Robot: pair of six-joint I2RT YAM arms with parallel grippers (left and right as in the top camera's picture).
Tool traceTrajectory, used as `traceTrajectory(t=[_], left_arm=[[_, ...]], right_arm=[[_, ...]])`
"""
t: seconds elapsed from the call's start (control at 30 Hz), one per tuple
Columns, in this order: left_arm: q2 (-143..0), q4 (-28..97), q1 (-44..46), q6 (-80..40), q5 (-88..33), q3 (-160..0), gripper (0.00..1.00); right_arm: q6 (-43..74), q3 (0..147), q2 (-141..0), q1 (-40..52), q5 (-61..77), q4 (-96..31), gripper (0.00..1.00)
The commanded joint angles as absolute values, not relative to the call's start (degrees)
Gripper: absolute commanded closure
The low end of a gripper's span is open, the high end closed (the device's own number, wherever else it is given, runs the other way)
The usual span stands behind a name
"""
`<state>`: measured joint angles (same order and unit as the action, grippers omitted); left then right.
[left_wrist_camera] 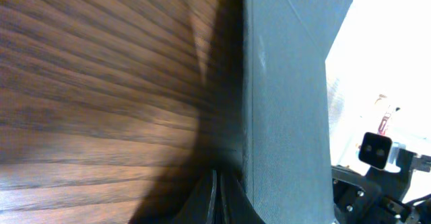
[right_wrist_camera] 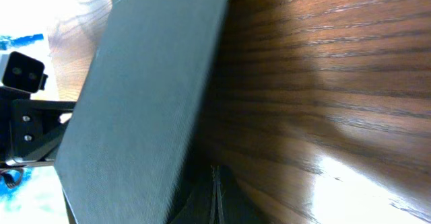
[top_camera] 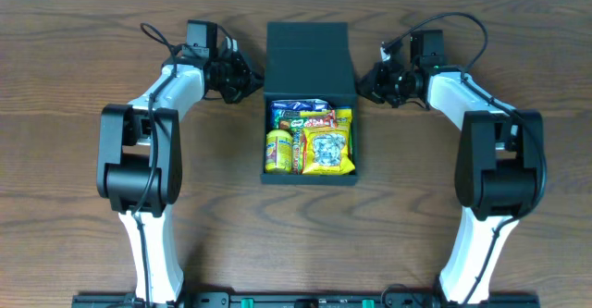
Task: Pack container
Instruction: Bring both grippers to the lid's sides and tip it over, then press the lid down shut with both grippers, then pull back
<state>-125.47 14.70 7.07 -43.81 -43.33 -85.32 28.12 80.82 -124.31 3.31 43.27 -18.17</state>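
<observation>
Left end effector (top_camera: 244,78) and right end effector (top_camera: 372,83), each pinched closed and empty, flank the laid-back lid (top_camera: 306,55) of the matte black cardboard container (top_camera: 310,180); best raise both edges evenly.

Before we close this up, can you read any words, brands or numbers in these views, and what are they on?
No text in any view is clear enough to quote.
Large yellow packet in the container: print, too small to read.
Red-labelled packet: lettering, blurred.
Small yellow packet: print, too small to read.
Container lid: plain, no markings in the overhead or wrist views.
</observation>
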Motion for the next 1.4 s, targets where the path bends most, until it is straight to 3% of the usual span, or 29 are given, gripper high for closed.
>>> traceTrajectory(t=[0.0,0.4,0.7,1.37], left_arm=[[-126.3,14.5,8.1,-46.4,-44.6,-86.5,0.94],[-126.2,11.5,7.5,-42.2,-51.0,-86.6,0.95],[-122.6,13.6,6.9,-34.3,-53.6,-87.2,0.94],[-97.8,37.4,7.6,-16.0,-48.4,-87.2,0.94]], right_arm=[[28.6,80.6,-125.7,3.8,47.1,-16.9,0.99],[20.1,80.6,-125.3,3.3,64.8,-7.9,0.99],[14.2,80.6,-119.2,1.9,65.9,-9.7,0.99],[-2.1,80.6,-97.1,2.0,49.6,-37.6,0.99]])
